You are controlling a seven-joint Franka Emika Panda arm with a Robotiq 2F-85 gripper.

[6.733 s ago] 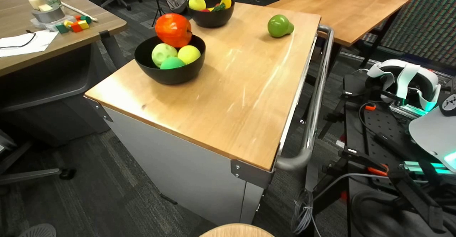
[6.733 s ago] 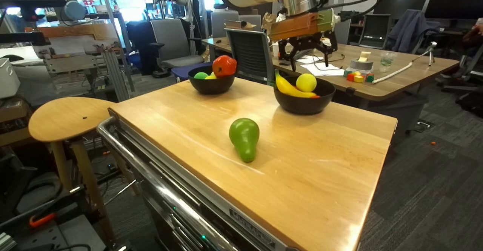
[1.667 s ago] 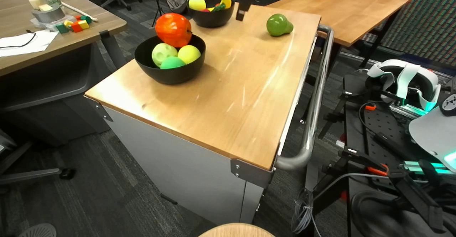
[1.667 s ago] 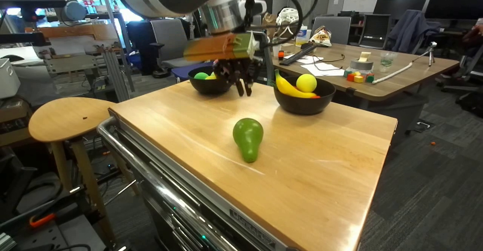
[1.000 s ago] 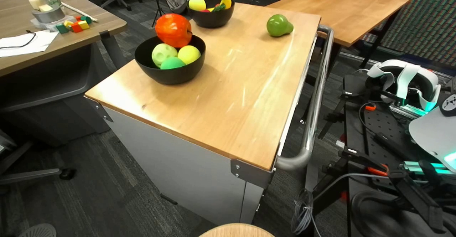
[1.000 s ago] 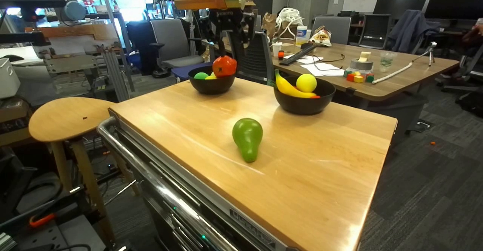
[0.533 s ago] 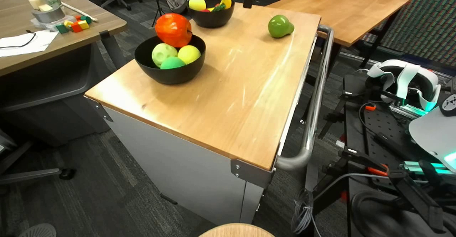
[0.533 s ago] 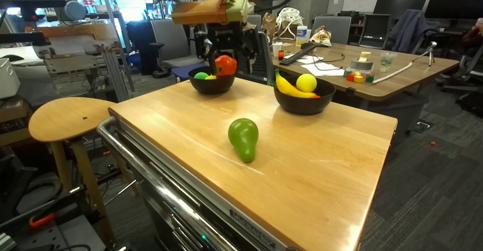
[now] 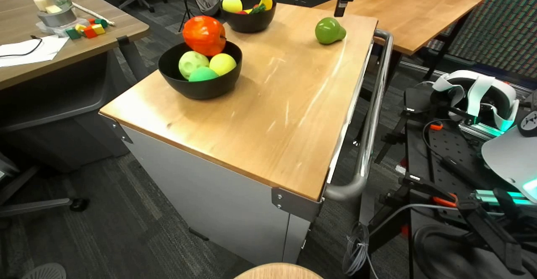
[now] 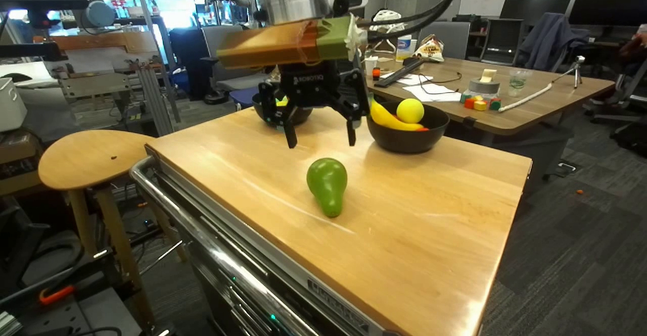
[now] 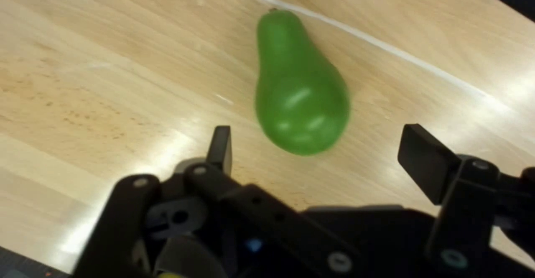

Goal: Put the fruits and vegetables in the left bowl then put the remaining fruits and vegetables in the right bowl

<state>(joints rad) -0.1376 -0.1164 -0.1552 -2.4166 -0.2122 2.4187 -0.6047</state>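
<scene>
A green pear (image 10: 327, 184) lies on its side on the wooden top, shown in all views. My gripper (image 10: 321, 141) hangs above and behind it in an exterior view, jaws wide apart with nothing between them. The wrist view puts the pear (image 11: 301, 98) just ahead of the fingers. The left bowl (image 9: 201, 89) holds a red-orange fruit (image 9: 204, 35), a pale green ball (image 9: 193, 64), a yellow ball (image 9: 222, 64) and a bright green ball (image 9: 203, 74). Inside the right bowl (image 10: 407, 141) are a banana (image 10: 389, 118), a yellow fruit (image 10: 410, 110) and small red and dark green pieces.
A metal handle rail (image 9: 373, 115) runs along one side of the wooden cart top (image 9: 268, 136). Beyond it stand another desk (image 10: 536, 93) with blocks and tape, and a round stool (image 10: 96, 156). The arm's cable (image 10: 419, 25) loops beside the wrist.
The gripper has spread its jaws wide. It has come away from near the right bowl, closer to the pear. The pear has rocked slightly; both bowls stay put.
</scene>
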